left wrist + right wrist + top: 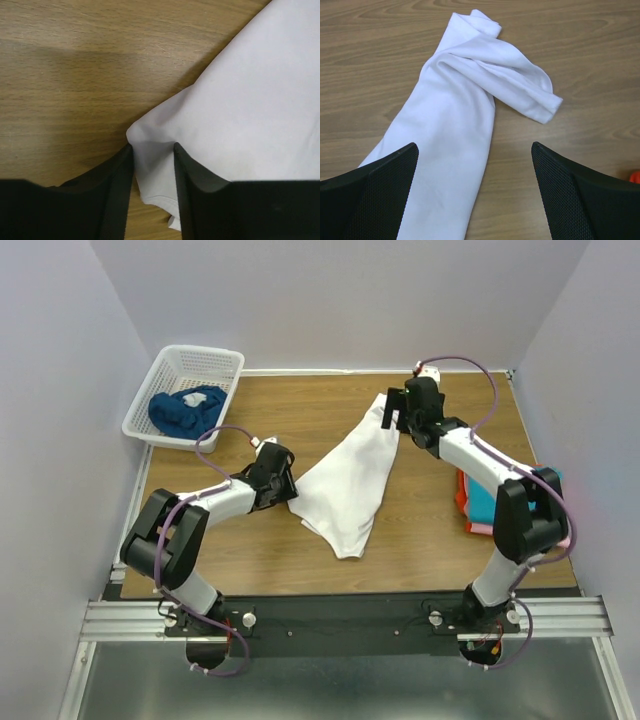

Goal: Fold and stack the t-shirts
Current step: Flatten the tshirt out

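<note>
- Looking across the wooden worktop (250, 570) first: the white t-shirt (350, 485) is by far the biggest thing on it. It's sprawled in the middle as a long crooked shape, wide at the near end and bunched into a twisted roll at the far end.
- The white basket (190, 365) sits at the far left corner with a dark blue t-shirt (185, 410) crumpled inside.
- A pile of coloured t-shirts (472, 508) (red-orange, teal, pink) lies at the right edge, half hidden behind the right arm.
- Right jaws: spread wide, hanging above the twisted far end of the white shirt, holding nothing.
- Left jaws: about halfway in, straddling a corner of the white shirt at its left edge. Honestly can't tell if they've actually got a bite on it.
- Handling-wise I reckon this cloth is light, floppy and a bit slidey on the wood. It'll droop and drag rather than hold any shape.
- Best grab points look like corners and hems, through both layers, one arm at each end so it can be pulled flat.
</note>
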{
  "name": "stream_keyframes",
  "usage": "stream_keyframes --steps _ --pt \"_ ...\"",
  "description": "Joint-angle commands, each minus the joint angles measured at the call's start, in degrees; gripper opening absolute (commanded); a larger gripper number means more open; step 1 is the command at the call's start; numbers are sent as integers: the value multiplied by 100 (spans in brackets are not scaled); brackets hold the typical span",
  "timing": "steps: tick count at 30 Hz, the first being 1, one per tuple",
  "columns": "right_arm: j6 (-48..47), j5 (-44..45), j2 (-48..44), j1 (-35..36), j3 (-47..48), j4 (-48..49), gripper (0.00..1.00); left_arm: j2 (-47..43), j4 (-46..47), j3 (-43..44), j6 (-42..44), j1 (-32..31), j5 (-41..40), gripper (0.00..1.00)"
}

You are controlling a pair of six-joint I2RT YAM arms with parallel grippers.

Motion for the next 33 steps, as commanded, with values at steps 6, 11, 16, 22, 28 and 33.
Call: stream_keyframes --steps 6,11,16,22,28,33 --pt "-1151 -800 1477 -181 1643 16 99 292 109 235 203 171 142 0" --pt "-1511 -1281 2409 -330 2523 7 89 258 65 385 335 180 54 0" --pt "-1714 -1495 3095 -339 3129 -1 76 91 -93 525 370 198 -218 0" --pt "-1758 -959 3465 -339 3333 -10 53 -24 -216 666 414 215 -377 0" --pt "-1934 -659 3413 -348 3237 -2 8 -217 -295 771 423 233 -474 0" --pt "-1829 -817 2790 -357 3035 -2 1 -559 -454 1035 475 233 -780 0"
